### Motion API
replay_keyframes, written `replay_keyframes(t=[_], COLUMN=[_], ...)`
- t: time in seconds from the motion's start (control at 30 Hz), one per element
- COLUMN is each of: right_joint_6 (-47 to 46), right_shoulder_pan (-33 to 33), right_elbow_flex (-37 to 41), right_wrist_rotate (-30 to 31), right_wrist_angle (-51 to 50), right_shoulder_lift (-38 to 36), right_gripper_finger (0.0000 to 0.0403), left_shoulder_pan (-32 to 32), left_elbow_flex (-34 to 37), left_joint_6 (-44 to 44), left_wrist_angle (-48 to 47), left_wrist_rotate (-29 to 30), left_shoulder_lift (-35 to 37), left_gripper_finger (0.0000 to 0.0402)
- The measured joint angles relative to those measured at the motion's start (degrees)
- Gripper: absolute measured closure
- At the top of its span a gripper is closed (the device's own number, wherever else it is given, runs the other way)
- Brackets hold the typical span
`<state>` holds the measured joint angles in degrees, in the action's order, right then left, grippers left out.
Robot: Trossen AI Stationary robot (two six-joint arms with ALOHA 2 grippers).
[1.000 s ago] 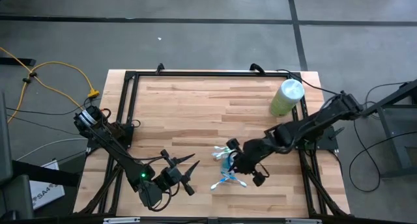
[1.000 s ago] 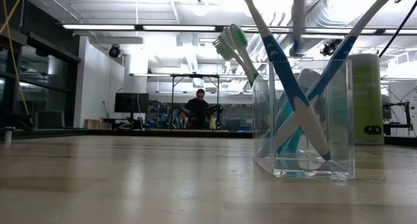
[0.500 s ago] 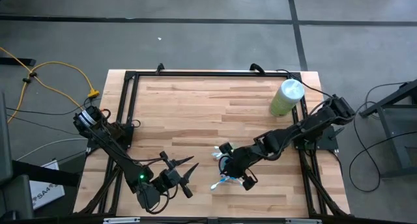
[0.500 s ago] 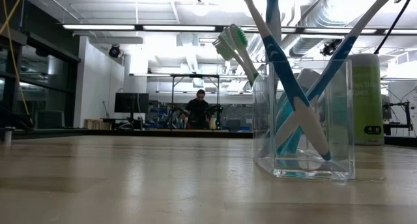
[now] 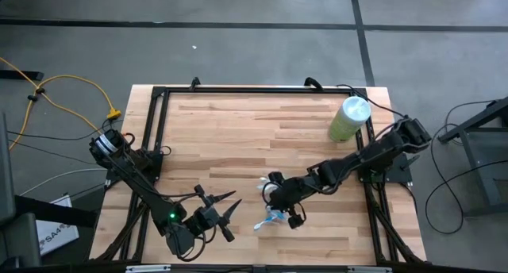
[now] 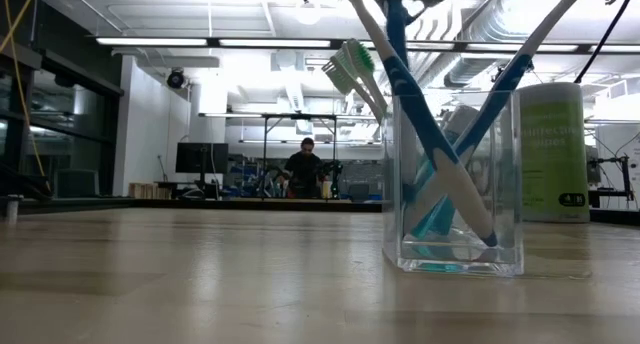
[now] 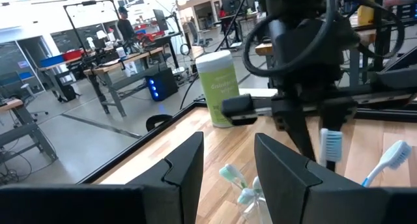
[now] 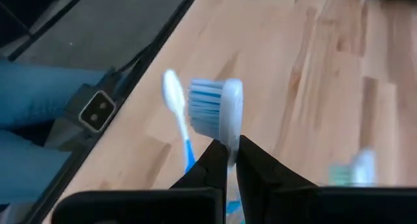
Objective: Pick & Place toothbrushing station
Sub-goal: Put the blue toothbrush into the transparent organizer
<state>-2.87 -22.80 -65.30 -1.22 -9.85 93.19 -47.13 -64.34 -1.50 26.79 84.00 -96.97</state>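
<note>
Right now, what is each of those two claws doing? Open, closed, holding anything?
Left gripper: open, empty, waiting near the table's front edge.
Right gripper: shut on a toothbrush, above the clear holder.

the right gripper [image 5: 279, 201] has travelled leftward across the table in the high view, its arm stretched out further, and now sits directly over the clear toothbrush holder [image 6: 452, 184], fingers pinched on a toothbrush [image 8: 221, 113]. in the low view the holder has shifted left and turned slightly, so it now covers less of the pale-green canister [image 6: 550, 149]. the blue handle [image 6: 398, 44] has come down among the brushes.
</note>
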Motion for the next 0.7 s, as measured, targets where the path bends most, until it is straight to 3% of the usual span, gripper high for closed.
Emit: replay_keyframes(t=[0.7], right_joint_6=[-6.4], right_shoulder_pan=[-0.5], right_elbow_flex=[2.1], right_wrist_rotate=[1.0], right_wrist_angle=[-2.1], right_shoulder_lift=[-0.1], right_gripper_finger=[0.0380], left_shoulder_pan=[0.0], left_elbow_flex=[0.0], left_joint_6=[0.0], left_wrist_angle=[0.0], left_wrist_rotate=[0.0], left_shoulder_lift=[0.0], left_gripper_finger=[0.0270])
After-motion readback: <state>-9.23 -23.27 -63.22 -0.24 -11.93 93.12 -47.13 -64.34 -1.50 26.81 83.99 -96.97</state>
